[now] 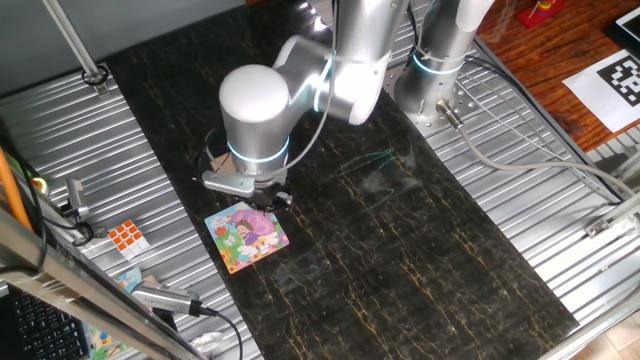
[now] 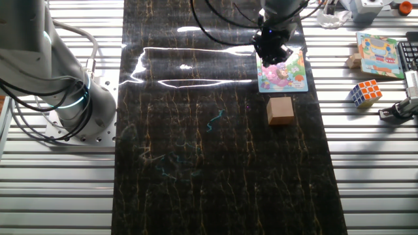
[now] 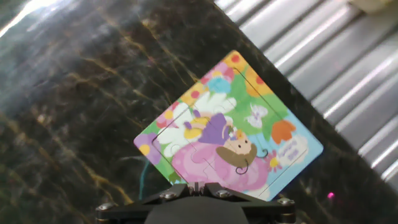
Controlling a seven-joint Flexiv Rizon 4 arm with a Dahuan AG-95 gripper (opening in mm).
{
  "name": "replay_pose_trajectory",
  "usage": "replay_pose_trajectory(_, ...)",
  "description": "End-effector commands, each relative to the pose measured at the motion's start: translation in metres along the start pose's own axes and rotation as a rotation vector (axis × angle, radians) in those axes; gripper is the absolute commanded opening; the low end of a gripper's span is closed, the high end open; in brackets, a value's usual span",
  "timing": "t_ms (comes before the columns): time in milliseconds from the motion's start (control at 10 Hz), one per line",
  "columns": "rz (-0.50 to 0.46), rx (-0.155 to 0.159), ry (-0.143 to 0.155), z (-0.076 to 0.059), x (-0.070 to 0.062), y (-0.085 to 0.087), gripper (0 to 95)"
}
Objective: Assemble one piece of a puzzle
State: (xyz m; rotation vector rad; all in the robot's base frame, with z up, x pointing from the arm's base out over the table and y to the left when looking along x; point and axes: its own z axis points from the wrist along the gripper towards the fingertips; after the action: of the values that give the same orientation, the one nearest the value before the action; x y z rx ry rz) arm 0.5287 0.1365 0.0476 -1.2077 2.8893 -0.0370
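Observation:
The puzzle [image 3: 230, 130] is a small square cartoon board lying flat on the dark mat, with pink, green and blue in its picture. It also shows as the puzzle [image 1: 247, 235] and the puzzle [image 2: 282, 73] in the fixed views. My gripper [image 3: 196, 185] hangs low over the board's edge, at the pink part of the picture. Its jaws are drawn together on nothing. The gripper [image 1: 268, 198] hides that corner of the board. In the other fixed view the gripper [image 2: 272, 55] sits at the board's far left corner.
A tan wooden block [image 2: 280, 109] stands on the mat just in front of the board. A Rubik's cube [image 2: 366, 92] and a second picture board [image 2: 377, 55] lie on the ribbed metal beside the mat. The arm's base [image 2: 65, 98] stands at the left.

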Motion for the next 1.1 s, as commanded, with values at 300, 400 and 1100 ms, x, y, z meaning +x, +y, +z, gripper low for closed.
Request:
replay_pose_trajectory(300, 0.327, -0.054, 0.043, -0.0100, 0.0125, 0.0095, 0.0)
replay_pose_trajectory(400, 0.367, -0.068, 0.031, -0.0107, 0.0125, 0.0101, 0.0)
replay_pose_trajectory(1100, 0.397, -0.067, 0.041, -0.0159, 0.0135, 0.0157, 0.0)
